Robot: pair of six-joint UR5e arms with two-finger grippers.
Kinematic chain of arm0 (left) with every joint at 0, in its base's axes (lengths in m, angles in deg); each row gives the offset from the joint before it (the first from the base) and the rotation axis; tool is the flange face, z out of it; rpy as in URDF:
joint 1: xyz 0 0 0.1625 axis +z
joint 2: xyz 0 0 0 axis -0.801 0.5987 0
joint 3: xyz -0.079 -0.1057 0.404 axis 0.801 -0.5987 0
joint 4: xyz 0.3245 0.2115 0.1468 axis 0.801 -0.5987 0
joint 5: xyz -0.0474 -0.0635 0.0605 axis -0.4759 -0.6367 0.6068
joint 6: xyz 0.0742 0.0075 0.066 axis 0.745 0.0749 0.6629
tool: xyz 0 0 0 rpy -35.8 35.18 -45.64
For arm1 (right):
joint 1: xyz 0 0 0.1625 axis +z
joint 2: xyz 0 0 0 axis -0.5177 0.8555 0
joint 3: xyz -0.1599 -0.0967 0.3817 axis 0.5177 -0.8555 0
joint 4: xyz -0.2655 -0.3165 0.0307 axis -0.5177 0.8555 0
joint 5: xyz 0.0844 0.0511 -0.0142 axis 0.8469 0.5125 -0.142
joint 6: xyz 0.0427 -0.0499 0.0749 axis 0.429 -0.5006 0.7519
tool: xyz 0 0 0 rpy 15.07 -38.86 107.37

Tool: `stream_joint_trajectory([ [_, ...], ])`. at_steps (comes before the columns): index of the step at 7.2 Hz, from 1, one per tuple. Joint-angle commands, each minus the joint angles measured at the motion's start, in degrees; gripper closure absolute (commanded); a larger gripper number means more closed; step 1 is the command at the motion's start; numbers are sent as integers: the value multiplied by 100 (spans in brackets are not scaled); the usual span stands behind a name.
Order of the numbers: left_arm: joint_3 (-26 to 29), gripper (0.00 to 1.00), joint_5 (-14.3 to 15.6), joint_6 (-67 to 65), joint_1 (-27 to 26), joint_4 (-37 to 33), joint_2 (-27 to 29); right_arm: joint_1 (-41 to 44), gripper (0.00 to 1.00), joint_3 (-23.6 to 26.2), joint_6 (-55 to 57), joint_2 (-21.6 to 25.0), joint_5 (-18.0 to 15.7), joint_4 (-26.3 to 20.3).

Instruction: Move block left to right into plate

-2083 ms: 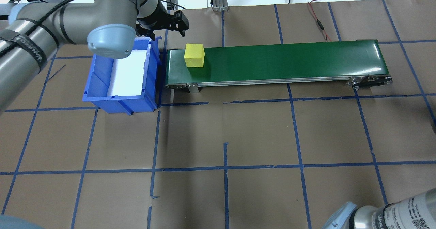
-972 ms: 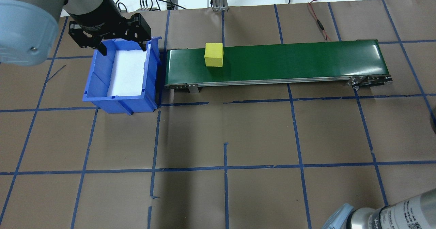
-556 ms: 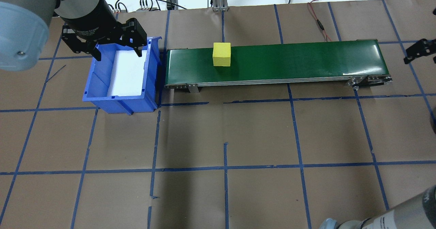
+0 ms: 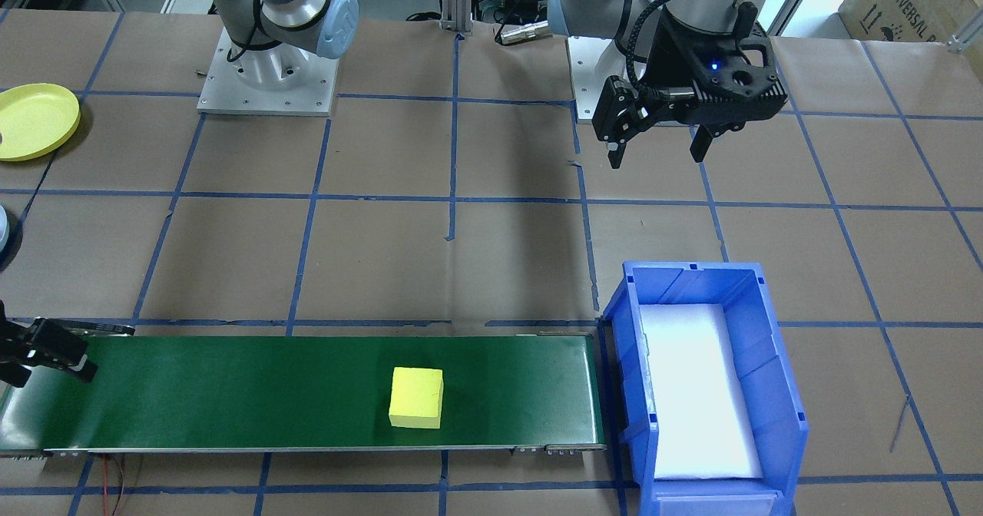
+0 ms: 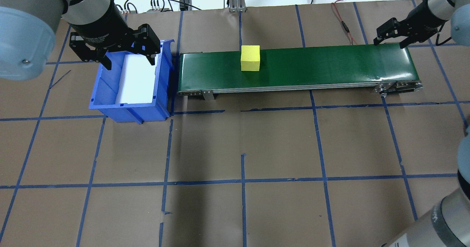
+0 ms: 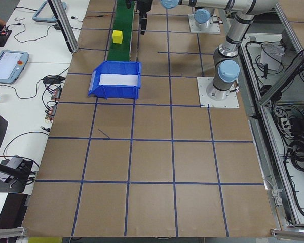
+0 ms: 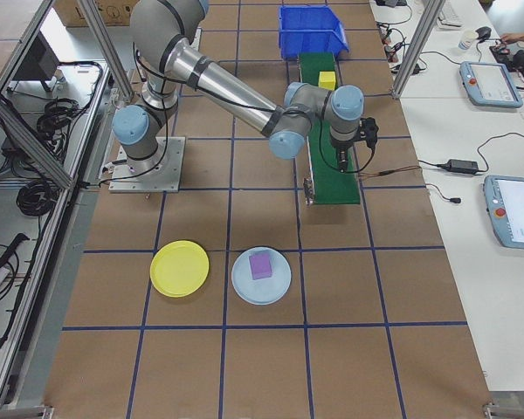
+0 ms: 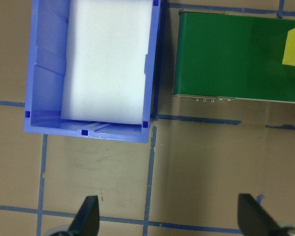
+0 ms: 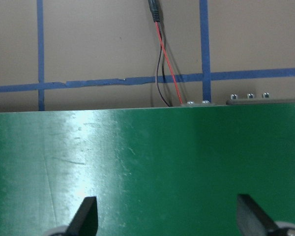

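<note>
While the yellow block (image 5: pixel 250 58) rides the green belt (image 5: pixel 330 65), the right pincer (image 5: pixel 391 35) waits spread at its far end; next it must pinch the block for the plate (image 7: pixel 179 268).

The left pincer (image 5: pixel 115 54) hangs spread over the blue bin (image 5: pixel 110 103).

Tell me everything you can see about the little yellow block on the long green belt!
The small yellow cube looks like foam or painted wood, with plain matte faces and sharp square edges. It sits flat and upright on the long green conveyor belt, nearer the end by the blue plastic bin than the far end. Only the belt touches it. The open left gripper hangs over the bin, and the open right gripper hovers over the belt's other end, both well away from it.
</note>
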Motion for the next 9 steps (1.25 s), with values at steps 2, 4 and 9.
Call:
stream_joint_trajectory([
  [2,-14,0,-70,-6,4,35,8,86,0,-129,-619,-121,576,246],
  [4,-5,0,-79,3,4,35,-1,77,0,54,-368,-86,567,184],
  [9,-14,0,-123,-6,-39,35,-1,77,0,82,310,-112,558,158],
])
